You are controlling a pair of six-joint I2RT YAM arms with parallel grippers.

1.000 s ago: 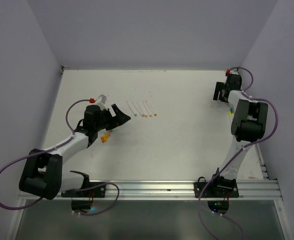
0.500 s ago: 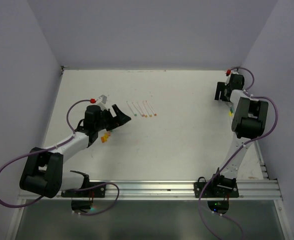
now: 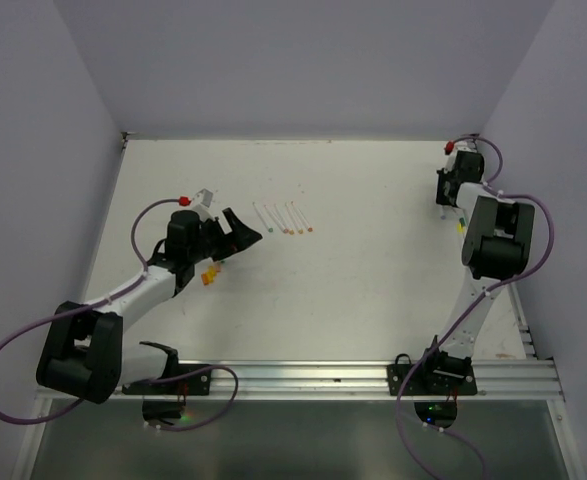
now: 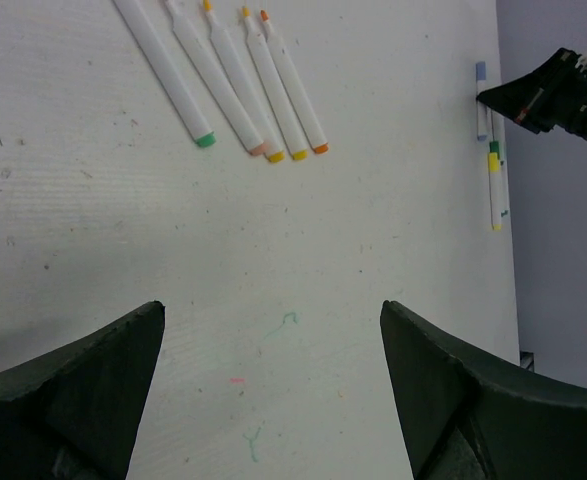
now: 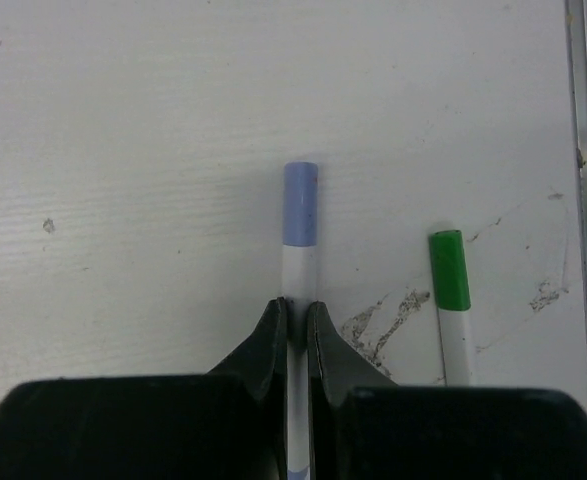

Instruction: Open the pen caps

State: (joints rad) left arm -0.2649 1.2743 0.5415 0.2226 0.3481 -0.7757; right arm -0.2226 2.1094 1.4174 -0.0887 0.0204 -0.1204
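Count: five uncapped pens (image 4: 238, 85) lay side by side in a slanted row near the middle of the table (image 3: 373, 290). All had white barrels; the butt ends were one green, one salmon, two yellow and one orange. Coloured nibs showed on three; the other two ran out of the left wrist view.

At least three capped pens lay at the far right edge of the table, parallel and just apart: a blue-capped pen, a green-capped pen and a yellow-capped pen. The blue cap (image 5: 300, 203) and the green cap (image 5: 449, 270) were both seated on their barrels.

A small cluster of loose caps (image 3: 210, 275), orange and yellow, sat beside the left arm (image 3: 143, 285); the number could not be made out.

The left gripper (image 4: 273, 315) was spread fully wide, holding and touching nothing, its fingers low over bare table and aimed at the row of five, near it but apart.

The right gripper (image 5: 295, 315) was pressed together on the white barrel of the blue-capped pen, pinching it just behind the cap. The cap itself was clear of the fingers.

The left arm reached forward and inward from its base, forearm low. The right arm (image 3: 493, 245) was extended to the far right corner area, wrist turned down over the capped pens.
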